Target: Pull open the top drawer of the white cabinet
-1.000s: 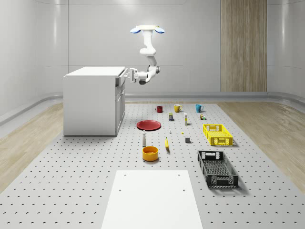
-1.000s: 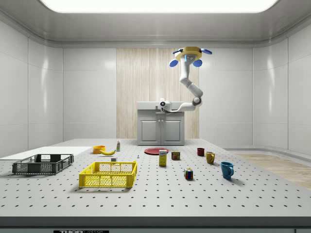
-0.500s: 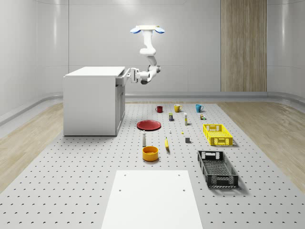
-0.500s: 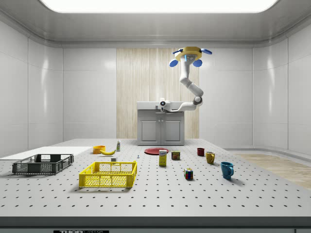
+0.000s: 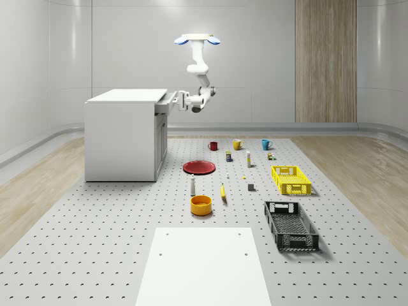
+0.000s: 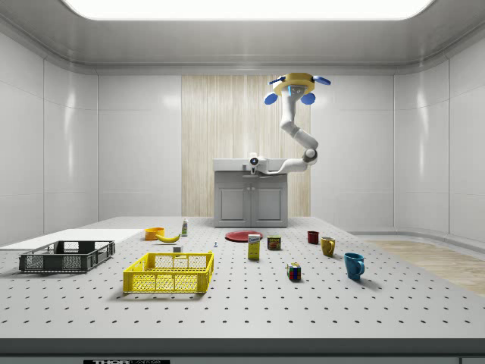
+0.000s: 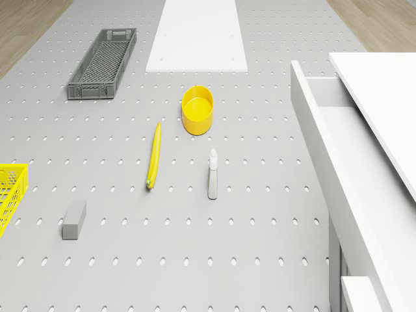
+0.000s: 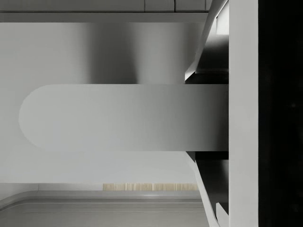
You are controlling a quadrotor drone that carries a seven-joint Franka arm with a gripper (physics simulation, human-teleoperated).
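Your drone (image 5: 197,40) hovers beside the white cabinet (image 5: 124,134), gripper (image 5: 176,101) at its partly open top drawer (image 7: 338,140); jaw state cannot be told.

— What do you have in front of your wrist camera?

— You're looking at a pale grey bar with one rounded end, the drawer handle (image 8: 123,117), lying across a flat white panel (image 8: 94,52).

— And your gripper?

— You can see dark finger (image 8: 208,61) surfaces on either side of the handle's far end, next to a black band.
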